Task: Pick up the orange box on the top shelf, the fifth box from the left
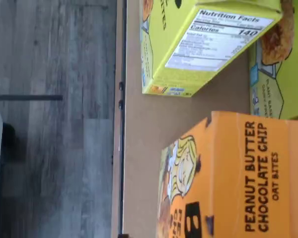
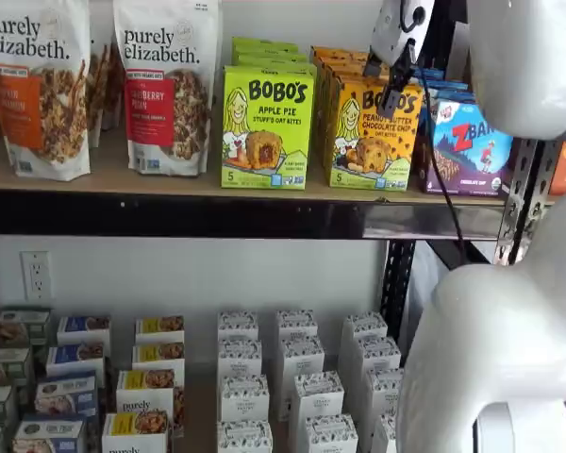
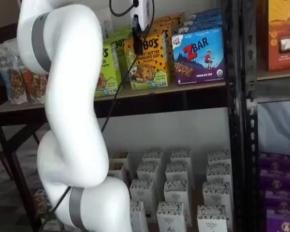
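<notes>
The orange box (image 2: 373, 132) stands on the top shelf (image 2: 170, 184) between a lime-green Apple Pie box and a blue Zbar box; more orange cartons line up behind it. It shows in both shelf views (image 3: 147, 60), and fills the near part of the wrist view (image 1: 238, 178), standing on the tan board (image 1: 154, 114). My gripper (image 2: 394, 80) hangs in front of the orange box's upper front, also seen in a shelf view (image 3: 136, 41). Its black fingers show side-on, with no plain gap and nothing held.
The lime-green Apple Pie box (image 2: 264, 127) stands left of the orange box, the Zbar box (image 2: 467, 142) right. Two granola bags (image 2: 165, 85) stand further left. Small white cartons (image 2: 292, 377) fill the lower shelf. A black upright (image 3: 237, 96) stands right.
</notes>
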